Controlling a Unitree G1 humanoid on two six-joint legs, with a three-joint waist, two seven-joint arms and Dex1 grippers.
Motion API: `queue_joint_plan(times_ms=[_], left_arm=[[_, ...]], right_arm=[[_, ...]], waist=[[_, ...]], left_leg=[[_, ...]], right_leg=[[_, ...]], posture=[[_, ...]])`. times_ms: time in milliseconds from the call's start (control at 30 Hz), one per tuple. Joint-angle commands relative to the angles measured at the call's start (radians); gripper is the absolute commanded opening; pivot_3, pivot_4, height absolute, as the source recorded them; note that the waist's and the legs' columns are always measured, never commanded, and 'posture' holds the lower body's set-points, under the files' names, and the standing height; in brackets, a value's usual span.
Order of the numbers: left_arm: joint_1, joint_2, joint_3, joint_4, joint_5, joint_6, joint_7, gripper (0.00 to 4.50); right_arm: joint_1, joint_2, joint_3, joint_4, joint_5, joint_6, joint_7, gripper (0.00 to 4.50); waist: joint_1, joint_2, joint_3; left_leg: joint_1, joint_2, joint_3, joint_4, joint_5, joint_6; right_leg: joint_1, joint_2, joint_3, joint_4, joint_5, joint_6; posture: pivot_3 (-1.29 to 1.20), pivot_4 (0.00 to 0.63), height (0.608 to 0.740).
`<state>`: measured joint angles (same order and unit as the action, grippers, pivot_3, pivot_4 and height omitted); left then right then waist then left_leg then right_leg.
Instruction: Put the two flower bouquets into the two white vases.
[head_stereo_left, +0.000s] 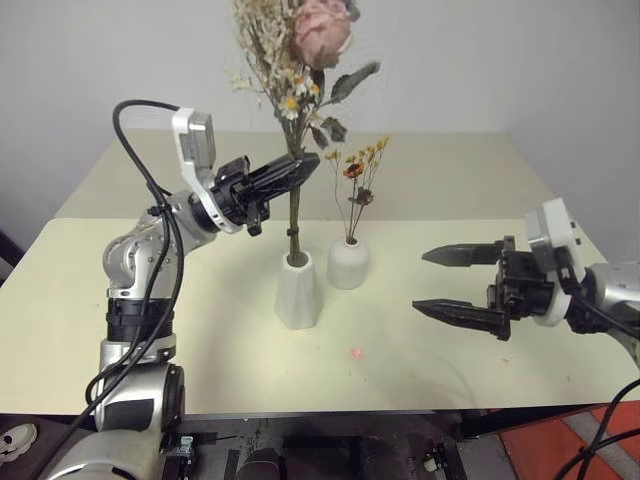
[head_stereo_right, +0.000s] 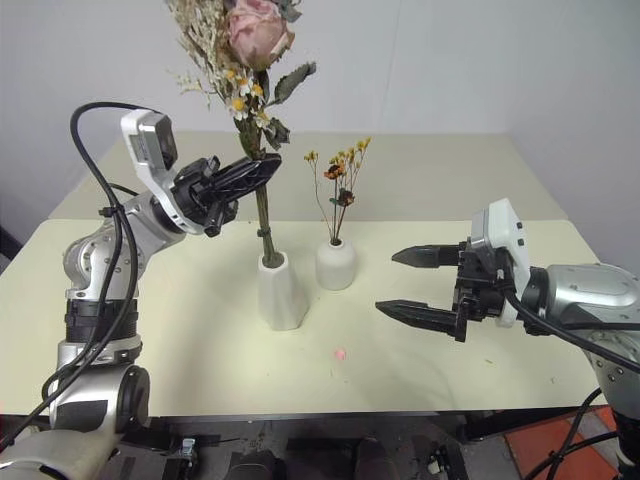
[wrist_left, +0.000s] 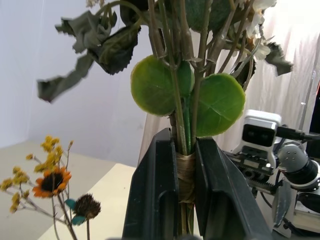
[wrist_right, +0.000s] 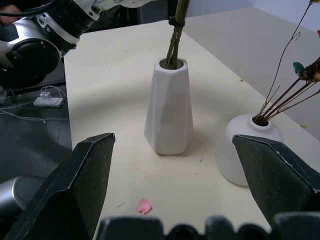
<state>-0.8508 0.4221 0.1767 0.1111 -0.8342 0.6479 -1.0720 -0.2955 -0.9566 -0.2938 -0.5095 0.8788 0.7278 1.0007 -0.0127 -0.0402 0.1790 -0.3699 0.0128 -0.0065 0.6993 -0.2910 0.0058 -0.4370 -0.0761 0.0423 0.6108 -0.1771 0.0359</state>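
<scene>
Meanwhile left gripper (head_stereo_left: 300, 168) jaws clamp bushy bouquet (head_stereo_left: 300, 60); right gripper (head_stereo_left: 445, 282) jaws gape empty.

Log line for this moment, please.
left gripper: shut on bouquet, stems in tall vase | right gripper: open, empty | sprig: in round vase

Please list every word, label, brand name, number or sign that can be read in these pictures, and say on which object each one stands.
There is no readable text in these pictures.
The taller white vase, the shorter white vase and the table are plain, without marks.
The left gripper and the right gripper carry no label that can be read.
</scene>
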Motion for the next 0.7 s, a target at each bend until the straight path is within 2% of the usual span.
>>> queue_joint_plan(times_ms=[33, 300, 533, 567, 700], left_arm=[[0.0, -0.01, -0.012, 0.002, 0.019, -0.034, -0.014, 0.15], [0.023, -0.018, -0.036, 0.021, 0.06, -0.053, -0.033, 0.15], [0.084, -0.01, -0.028, -0.049, 0.057, -0.034, 0.0, 0.15], [0.095, -0.01, -0.027, -0.064, 0.051, -0.026, 0.003, 0.86], [0.126, -0.005, -0.039, -0.102, 0.043, 0.002, 0.008, 2.01]], right_arm=[[-0.003, -0.017, -0.047, -0.025, 0.022, -0.005, -0.005, 4.5], [0.016, -0.033, -0.062, -0.051, 0.023, -0.007, -0.009, 4.5], [0.034, -0.037, -0.071, -0.052, 0.027, -0.008, -0.005, 4.5], [0.035, -0.037, -0.07, -0.052, 0.026, -0.009, -0.004, 4.5], [0.029, -0.035, -0.062, -0.043, 0.02, -0.014, -0.001, 4.5]], waist=[[0.0, 0.0, 0.0], [0.0, 0.0, 0.0], [-0.001, 0.0, 0.0], [0.0, 0.0, 0.0], [0.0, 0.0, 0.0]], left_leg=[[0.0, 0.0, 0.0, 0.0, 0.0, 0.0], [0.0, 0.0, 0.0, 0.0, 0.0, 0.0], [0.0, 0.0, 0.0, 0.0, 0.0, 0.0], [0.0, 0.0, 0.0, 0.0, 0.0, 0.0], [0.0, 0.0, 0.0, 0.0, 0.0, 0.0]], right_leg=[[0.0, 0.0, 0.0, 0.0, 0.0, 0.0], [0.0, 0.0, 0.0, 0.0, 0.0, 0.0], [0.0, 0.0, 0.0, 0.0, 0.0, 0.0], [0.0, 0.0, 0.0, 0.0, 0.0, 0.0], [0.0, 0.0, 0.0, 0.0, 0.0, 0.0]], posture=[[0.0, 0.15, 0.74], [0.0, 0.15, 0.74], [0.0, 0.15, 0.74], [0.0, 0.15, 0.74], [0.0, 0.15, 0.74]])
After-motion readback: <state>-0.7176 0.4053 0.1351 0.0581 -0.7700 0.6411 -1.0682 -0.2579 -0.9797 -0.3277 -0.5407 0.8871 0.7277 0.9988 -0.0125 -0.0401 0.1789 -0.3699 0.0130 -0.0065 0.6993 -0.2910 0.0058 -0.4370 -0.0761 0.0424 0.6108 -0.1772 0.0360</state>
